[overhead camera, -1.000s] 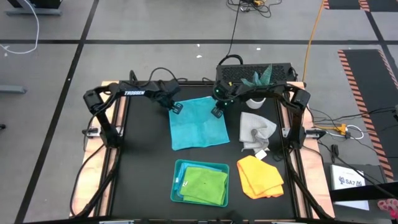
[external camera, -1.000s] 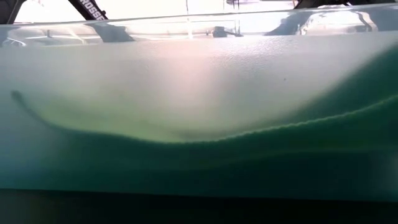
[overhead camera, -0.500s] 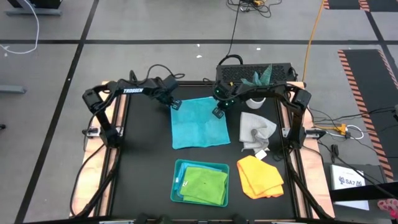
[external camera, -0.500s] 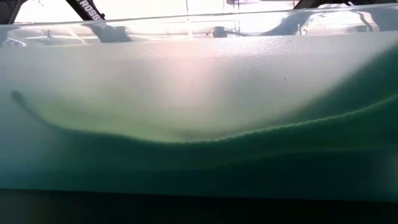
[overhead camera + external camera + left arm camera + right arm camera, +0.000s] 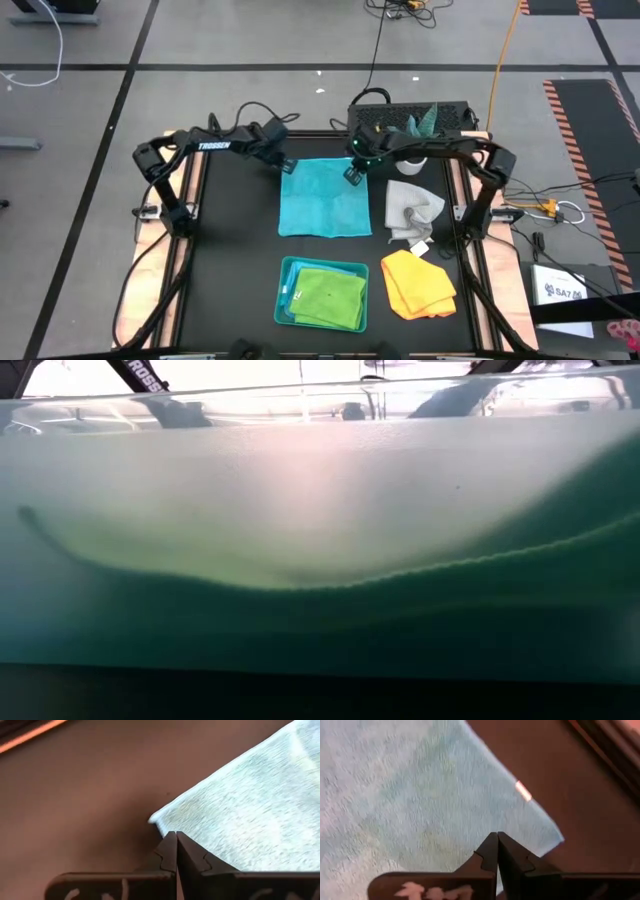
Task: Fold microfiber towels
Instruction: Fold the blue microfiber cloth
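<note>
Change: both claws have moved toward the table's far edge since the earlier frame, and the blue towel's far edge has gone with them; the towel now lies squarer and straighter.
Left claw: fingers pressed together on the blue towel's far left corner; the wrist view shows the tips closed right at that corner.
Right claw: fingers likewise pressed together, at the blue towel's far right corner; its wrist view shows the closed tips over the cloth near that corner. Whether cloth is pinched between either pair I cannot tell.
Blue towel: spread flat on the black table, in the middle of its far half.
Grey-white towel: crumpled, just beside the blue towel's right edge.
Yellow-orange towel: loosely folded, near and to the right of the blue towel, below the grey-white one.
Green towel: folded, lying inside the teal tray, straight on the near side of the blue towel.
Blue-green plant: in a white pot in front of a dark box, near the blue towel's far right corner.
Low view: filled by the tray's wall, set against the lens.
</note>
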Robot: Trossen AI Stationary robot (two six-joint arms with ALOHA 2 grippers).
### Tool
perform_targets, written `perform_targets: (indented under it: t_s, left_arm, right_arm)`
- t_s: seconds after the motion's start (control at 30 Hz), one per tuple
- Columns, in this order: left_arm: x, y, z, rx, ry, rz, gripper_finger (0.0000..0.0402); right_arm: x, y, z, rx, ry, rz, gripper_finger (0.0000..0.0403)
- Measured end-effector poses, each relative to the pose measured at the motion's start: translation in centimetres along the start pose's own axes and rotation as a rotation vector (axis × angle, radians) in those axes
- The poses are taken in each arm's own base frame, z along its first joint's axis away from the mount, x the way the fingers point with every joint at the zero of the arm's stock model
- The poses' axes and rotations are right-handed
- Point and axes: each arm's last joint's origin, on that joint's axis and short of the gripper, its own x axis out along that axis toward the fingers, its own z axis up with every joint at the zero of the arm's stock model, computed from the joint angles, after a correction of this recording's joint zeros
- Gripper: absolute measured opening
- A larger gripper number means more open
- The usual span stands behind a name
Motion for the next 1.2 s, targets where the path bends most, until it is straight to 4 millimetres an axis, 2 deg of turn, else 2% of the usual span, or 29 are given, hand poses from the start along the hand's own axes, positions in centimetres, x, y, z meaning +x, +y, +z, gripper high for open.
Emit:
perform_targets:
  t_s: [0.27, 0.63, 0.8, 0.97, 1.2]
  left_arm:
    - [0.0, -0.5, 0.1, 0.017, -0.027, -0.009, 0.0004]
    - [0.0, 0.3, 0.3, -0.010, -0.021, 0.016, 0.0001]
    - [1.6, 0.4, -0.3, -0.017, 0.059, -0.004, 0.0001]
    - [3.6, -0.4, -0.8, 0.009, 0.115, -0.002, 0.0001]
    - [3.0, -0.9, 0.1, 0.048, 0.084, 0.051, 0.0001]
  right_arm:
    - [-0.1, -0.6, 0.0, 0.024, -0.005, -0.002, 0.0000]
    - [0.1, -0.7, -0.5, 0.049, 0.008, -0.003, 0.0000]
    - [0.1, -0.7, -0.4, 0.049, 0.007, -0.003, 0.0000]
    - [0.1, -0.7, -0.4, 0.057, 0.005, -0.002, 0.0000]
    - [0.1, -0.6, -0.4, 0.075, 0.005, 0.000, 0.0000]
